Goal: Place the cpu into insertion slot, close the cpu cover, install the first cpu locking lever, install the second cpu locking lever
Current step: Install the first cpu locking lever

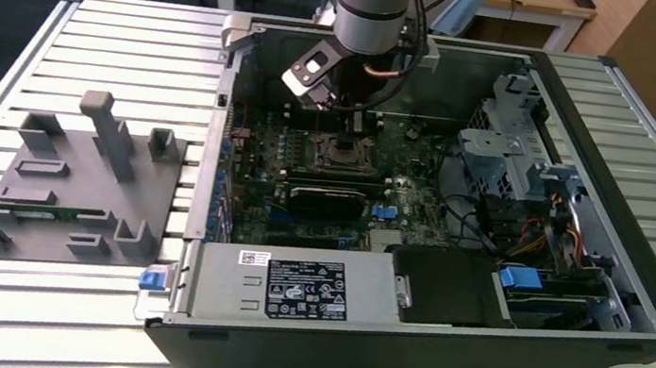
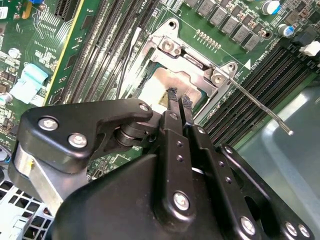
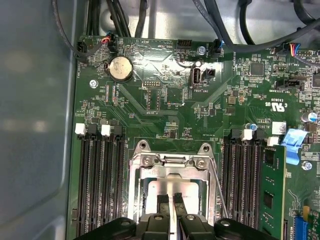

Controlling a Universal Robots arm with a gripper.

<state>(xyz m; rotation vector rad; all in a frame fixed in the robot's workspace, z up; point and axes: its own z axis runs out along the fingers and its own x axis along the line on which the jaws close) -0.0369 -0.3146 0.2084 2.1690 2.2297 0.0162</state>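
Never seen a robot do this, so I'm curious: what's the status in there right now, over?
Gripper shut, poised just over cpu. Cpu seated, cover down. One lever sticking out, looks unlatched. Nothing blocking.

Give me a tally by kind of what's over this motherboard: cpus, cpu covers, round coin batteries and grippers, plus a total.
cpu: 1
cpu cover: 1
coin battery: 1
gripper: 1
Total: 4
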